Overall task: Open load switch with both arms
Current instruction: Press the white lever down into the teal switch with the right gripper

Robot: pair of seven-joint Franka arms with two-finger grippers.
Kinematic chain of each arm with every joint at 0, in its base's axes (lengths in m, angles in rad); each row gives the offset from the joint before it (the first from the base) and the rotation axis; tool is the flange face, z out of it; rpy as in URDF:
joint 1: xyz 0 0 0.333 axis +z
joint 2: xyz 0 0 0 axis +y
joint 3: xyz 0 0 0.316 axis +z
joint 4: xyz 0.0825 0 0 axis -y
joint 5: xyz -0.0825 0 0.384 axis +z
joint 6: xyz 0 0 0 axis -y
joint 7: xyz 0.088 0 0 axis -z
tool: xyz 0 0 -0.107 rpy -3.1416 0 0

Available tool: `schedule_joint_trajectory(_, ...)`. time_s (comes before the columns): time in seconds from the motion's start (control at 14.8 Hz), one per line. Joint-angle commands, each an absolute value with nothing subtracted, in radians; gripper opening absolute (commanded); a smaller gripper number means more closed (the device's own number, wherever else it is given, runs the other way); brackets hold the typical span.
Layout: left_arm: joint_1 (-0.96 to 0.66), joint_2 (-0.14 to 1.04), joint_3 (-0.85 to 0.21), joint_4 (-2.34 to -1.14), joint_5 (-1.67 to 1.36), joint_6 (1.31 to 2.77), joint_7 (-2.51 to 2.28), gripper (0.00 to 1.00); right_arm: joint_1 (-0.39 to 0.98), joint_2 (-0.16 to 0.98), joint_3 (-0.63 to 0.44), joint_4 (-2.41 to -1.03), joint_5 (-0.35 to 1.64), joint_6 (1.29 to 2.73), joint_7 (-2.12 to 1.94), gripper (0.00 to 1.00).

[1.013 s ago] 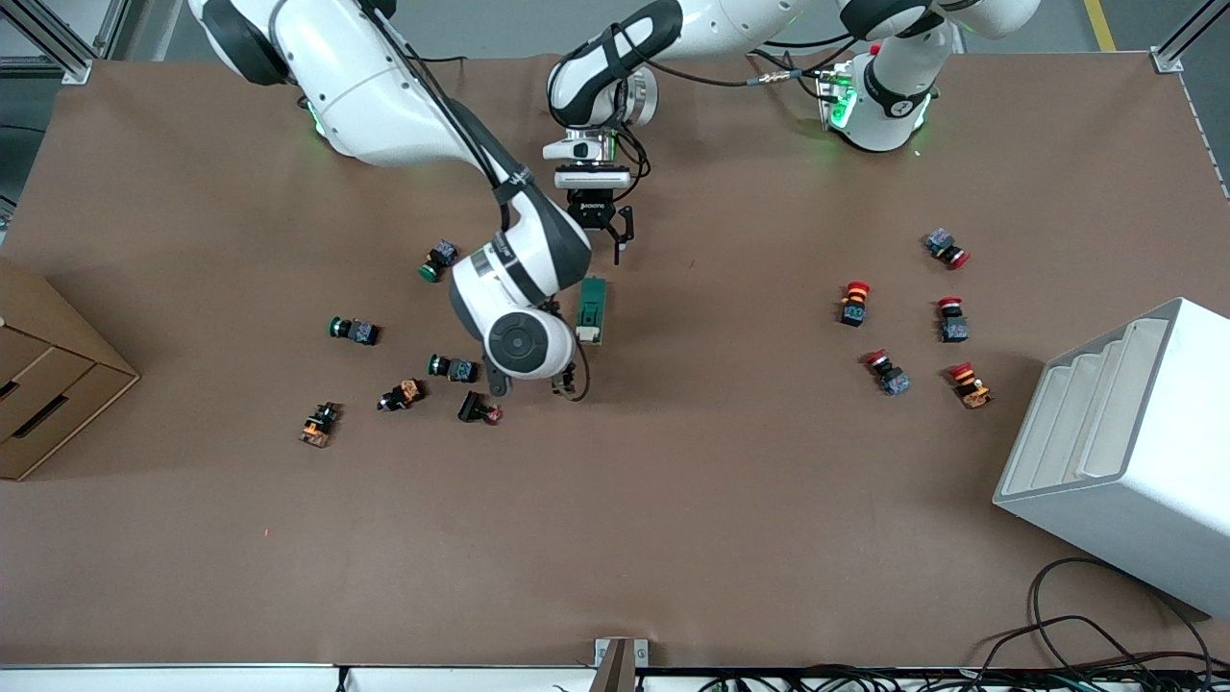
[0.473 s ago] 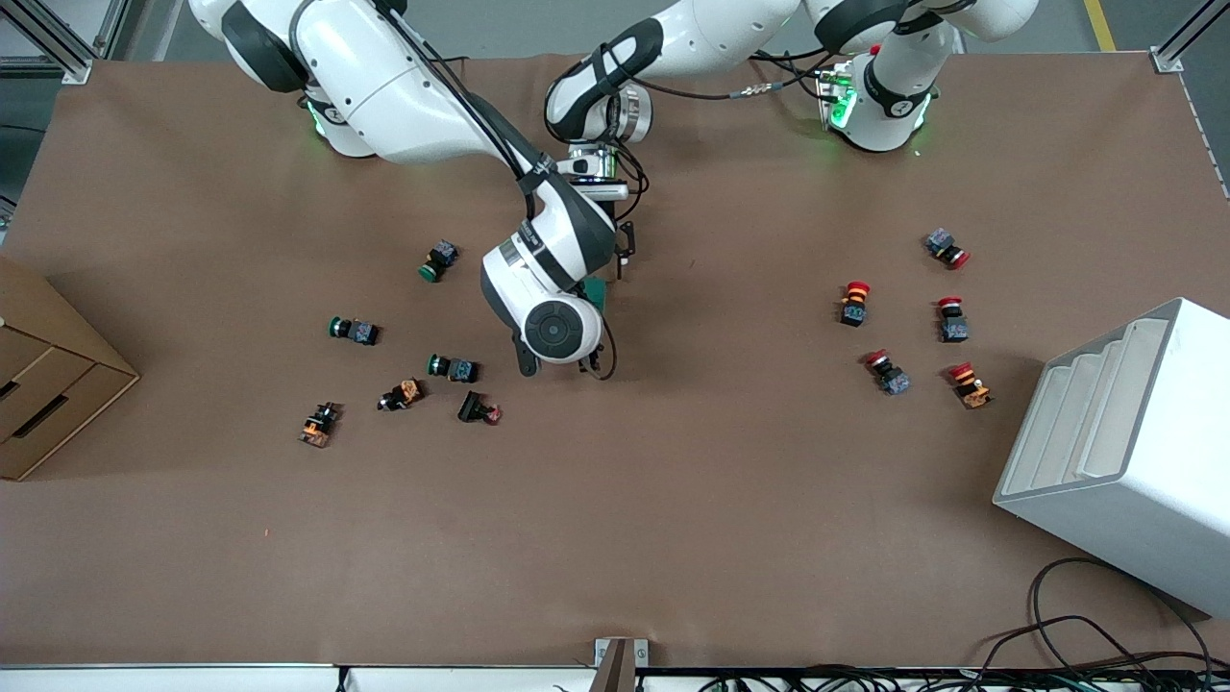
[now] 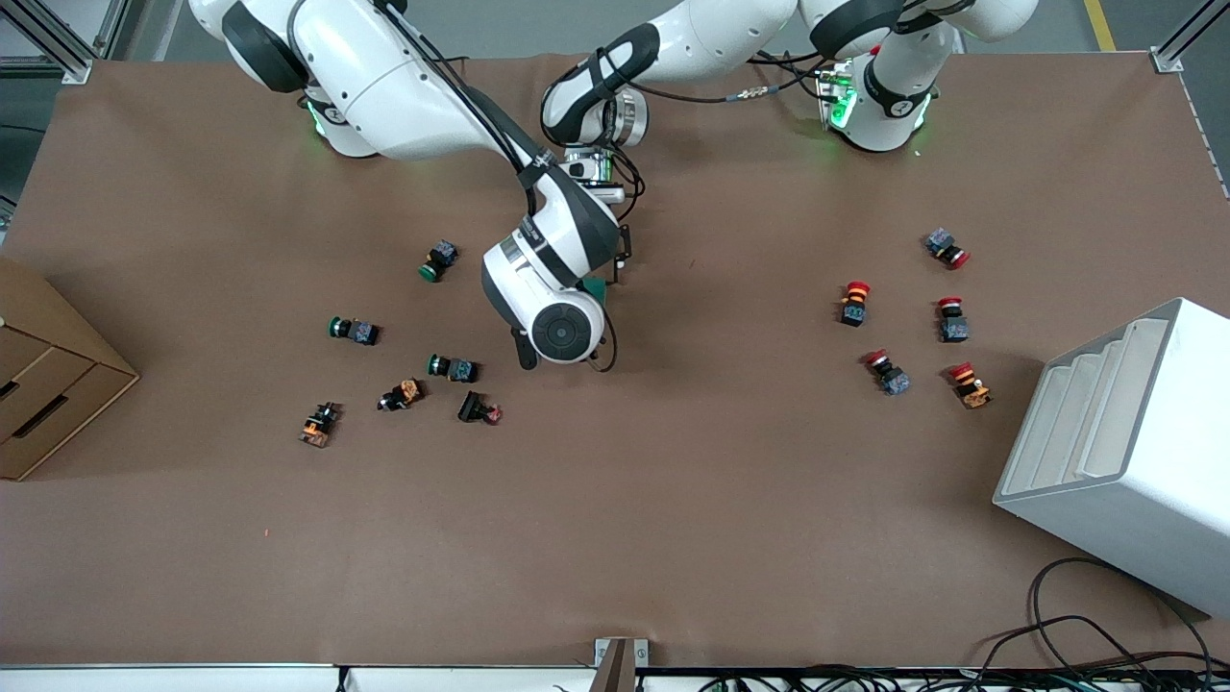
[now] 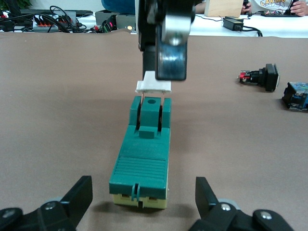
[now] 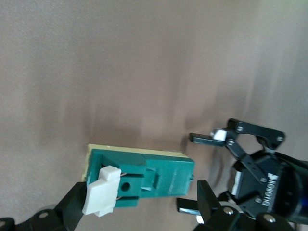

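Covering more of the load switch [image 3: 597,287], right end effector [image 4: 162,72] has closed in.

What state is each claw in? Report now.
Left claw: open, either side of the load switch.
Right claw: open, by its white lever.

Dark-green load switch [image 4: 142,159], white lever [image 4: 153,86], brown table [image 3: 673,500].

A high camera looks down across the whole table [image 3: 673,538] toward the arm bases. Each wrist camera sits low and close beside the load switch [image 4: 142,163], viewing it from opposing ends; all three views share that switch.
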State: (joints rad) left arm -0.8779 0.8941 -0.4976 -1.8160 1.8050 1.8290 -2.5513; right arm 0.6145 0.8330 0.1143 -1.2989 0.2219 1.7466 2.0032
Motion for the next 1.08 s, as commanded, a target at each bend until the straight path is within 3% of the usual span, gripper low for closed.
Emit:
schedule_joint_trajectory(0.0,-0.891,0.907,-0.492,-1.802,1.825,1.818,-2.539,0.96,0.595,0.831,0.159,-1.264,0.238,1.680,2.011,1.00)
schedule_joint_trajectory(1.01,-0.896,0.922,-0.492,-1.804,1.825,1.813,-2.539,0.97,0.634,0.834,0.158,-1.311,0.229,1.577,1.973,1.00)
